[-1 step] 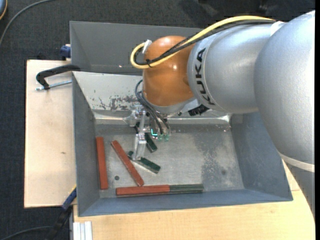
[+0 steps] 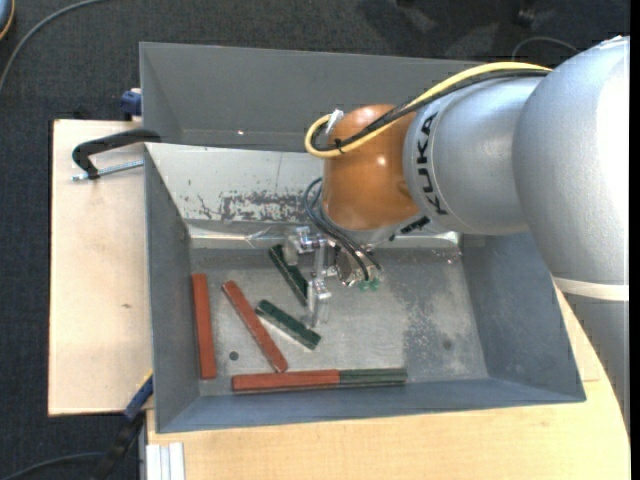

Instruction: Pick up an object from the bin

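Background: a dark carpet floor (image 2: 250, 8) lies around a light wooden table (image 2: 95, 268).
Bin: a grey metal bin (image 2: 240, 88) with sloped walls and a scuffed flat bottom sits on the table.
Arm: a silver arm (image 2: 520, 148) comes in from the right, with an orange cover (image 2: 365, 173) at its wrist and a yellow cable (image 2: 440, 88) looped over it.
Tool: the tool (image 2: 320, 286) is low inside the bin, over the back middle of the bottom, pointing down.
Tool state: I cannot tell whether it is wide, narrow or holding something.
Nearest thing: the upper green stick (image 2: 288, 271), dark and slanted, lies just left of the tool, partly hidden by it.
Next thing: the lower green stick (image 2: 288, 325) lies slanted just under the tool's tip; whether they touch I cannot tell.
Left side: the left red stick (image 2: 204, 326) lies along the left wall, and the slanted red stick (image 2: 254, 326) lies beside it.
Front: the front red stick (image 2: 286, 379) and the front green stick (image 2: 373, 375) lie end to end along the near wall.
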### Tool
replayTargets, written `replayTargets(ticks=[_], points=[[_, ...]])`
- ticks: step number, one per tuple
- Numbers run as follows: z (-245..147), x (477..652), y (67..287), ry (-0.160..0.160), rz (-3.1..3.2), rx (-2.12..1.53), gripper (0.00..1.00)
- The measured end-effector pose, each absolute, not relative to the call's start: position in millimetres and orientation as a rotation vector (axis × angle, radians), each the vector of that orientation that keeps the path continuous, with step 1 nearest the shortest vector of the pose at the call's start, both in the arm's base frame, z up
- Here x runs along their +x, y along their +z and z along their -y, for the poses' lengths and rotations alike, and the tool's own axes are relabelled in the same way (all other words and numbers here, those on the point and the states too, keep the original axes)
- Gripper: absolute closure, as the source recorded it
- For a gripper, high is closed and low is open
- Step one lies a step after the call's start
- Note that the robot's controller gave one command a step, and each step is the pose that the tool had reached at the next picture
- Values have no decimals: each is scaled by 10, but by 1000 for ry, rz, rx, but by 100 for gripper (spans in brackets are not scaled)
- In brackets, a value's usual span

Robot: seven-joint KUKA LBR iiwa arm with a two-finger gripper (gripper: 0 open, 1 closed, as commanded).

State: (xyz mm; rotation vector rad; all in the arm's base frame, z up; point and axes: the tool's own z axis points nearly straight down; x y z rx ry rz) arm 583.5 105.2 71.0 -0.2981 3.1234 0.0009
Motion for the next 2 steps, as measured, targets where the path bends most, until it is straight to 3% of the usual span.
replayTargets(ticks=[1, 2], points=[[-848, 5971, 713, 2, -3132, -136, 0], [-855, 5968, 712, 4, -3133, -137, 100]])
